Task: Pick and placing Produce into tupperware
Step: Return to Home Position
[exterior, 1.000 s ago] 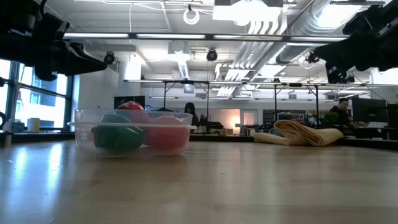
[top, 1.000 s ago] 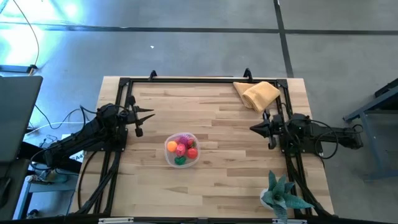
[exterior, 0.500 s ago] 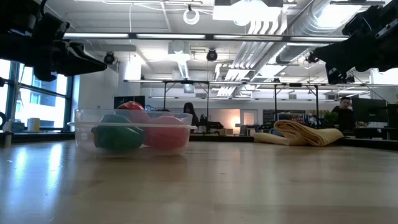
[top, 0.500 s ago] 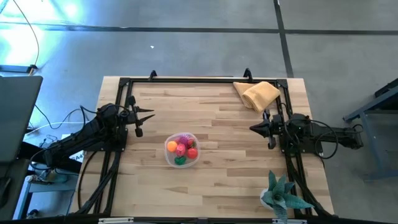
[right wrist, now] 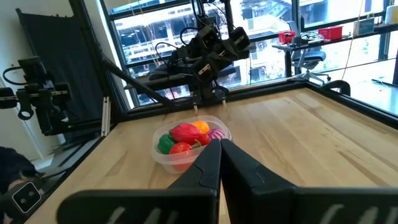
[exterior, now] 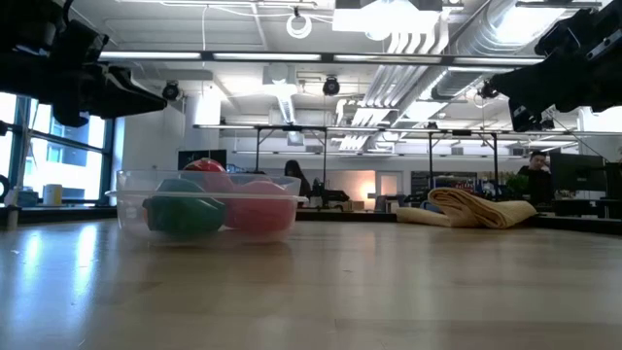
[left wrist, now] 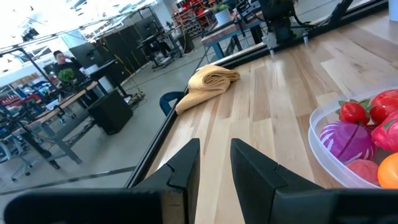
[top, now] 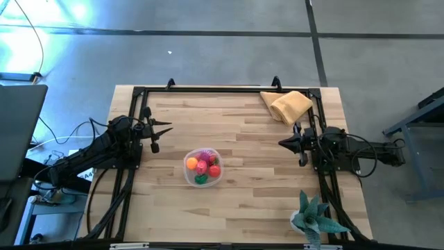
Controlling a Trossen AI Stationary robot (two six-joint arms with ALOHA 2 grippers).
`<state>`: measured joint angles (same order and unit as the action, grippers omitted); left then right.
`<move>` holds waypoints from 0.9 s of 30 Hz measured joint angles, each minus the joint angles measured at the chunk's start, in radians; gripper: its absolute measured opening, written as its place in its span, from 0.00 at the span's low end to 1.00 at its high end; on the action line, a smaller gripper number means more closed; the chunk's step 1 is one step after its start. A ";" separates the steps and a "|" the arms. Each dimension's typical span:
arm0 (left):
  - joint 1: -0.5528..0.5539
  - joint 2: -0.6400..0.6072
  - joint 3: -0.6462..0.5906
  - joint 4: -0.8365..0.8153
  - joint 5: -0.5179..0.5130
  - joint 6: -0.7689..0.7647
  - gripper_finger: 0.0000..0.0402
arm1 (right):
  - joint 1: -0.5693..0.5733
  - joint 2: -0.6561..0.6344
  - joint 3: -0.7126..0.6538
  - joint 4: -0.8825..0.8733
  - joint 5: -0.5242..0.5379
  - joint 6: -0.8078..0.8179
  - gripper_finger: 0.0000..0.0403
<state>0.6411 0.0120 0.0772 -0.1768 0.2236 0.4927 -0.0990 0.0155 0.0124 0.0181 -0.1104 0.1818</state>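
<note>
The tupperware (top: 202, 167), a round clear container, stands on the wooden table left of its middle. The produce (top: 202, 165) lies inside it: red, orange, pink, green and purple pieces, also in the right wrist view (right wrist: 186, 138) and left wrist view (left wrist: 357, 134). My left gripper (top: 165, 130) hovers above the table's left part, left of and beyond the container, its fingers a narrow gap apart (left wrist: 215, 143). My right gripper (top: 283, 143) hovers over the right part, shut (right wrist: 219, 142), pointing toward the container. Both hold nothing.
A folded tan cloth (top: 286, 105) lies at the far right corner. A teal spiky-leaved plant (top: 316, 219) stands at the near right corner. A black frame (top: 208, 89) runs along the table's far and side edges. Bare wood lies between the container and the right arm.
</note>
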 joint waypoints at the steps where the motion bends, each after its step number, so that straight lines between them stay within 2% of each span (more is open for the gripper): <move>1: 0.000 0.000 0.000 0.000 0.000 0.000 0.20 | 0.000 0.000 0.000 0.000 0.000 0.000 0.00; 27: 0.000 0.000 0.000 0.000 0.000 0.000 0.20 | 0.000 0.000 0.001 0.000 -0.002 0.000 0.00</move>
<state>0.6411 0.0120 0.0772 -0.1764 0.2234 0.4927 -0.0990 0.0154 0.0132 0.0179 -0.1121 0.1819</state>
